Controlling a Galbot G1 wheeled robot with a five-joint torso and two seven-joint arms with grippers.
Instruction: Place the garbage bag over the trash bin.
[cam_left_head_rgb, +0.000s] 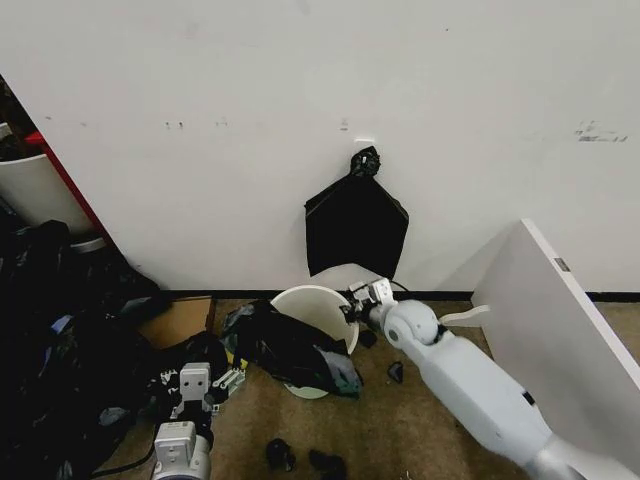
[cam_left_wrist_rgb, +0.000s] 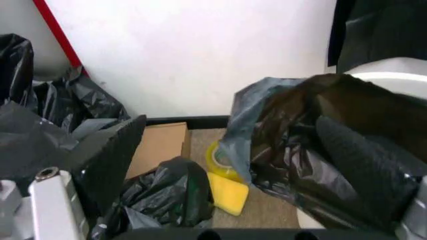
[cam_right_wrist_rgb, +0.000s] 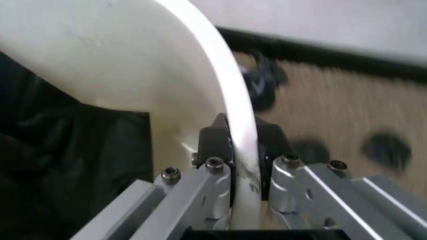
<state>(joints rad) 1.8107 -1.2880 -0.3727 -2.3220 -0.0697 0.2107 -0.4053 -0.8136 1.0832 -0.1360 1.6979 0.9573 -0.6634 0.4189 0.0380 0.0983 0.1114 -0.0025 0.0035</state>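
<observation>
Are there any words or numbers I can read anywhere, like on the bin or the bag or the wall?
No text can be read anywhere.
Dark smudge on the wall: too blurred to tell whether it is writing.
Small tag on the white board: too small to read.
Trash bin, gripped at its rim by the right end effector: no label visible.
Garbage bag: plain black, no print.

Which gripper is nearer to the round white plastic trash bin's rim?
Right. The right gripper is shut on the round white plastic trash bin's rim. The left gripper sits apart, to the left of the glossy black garbage bag draped on the bin.
</observation>
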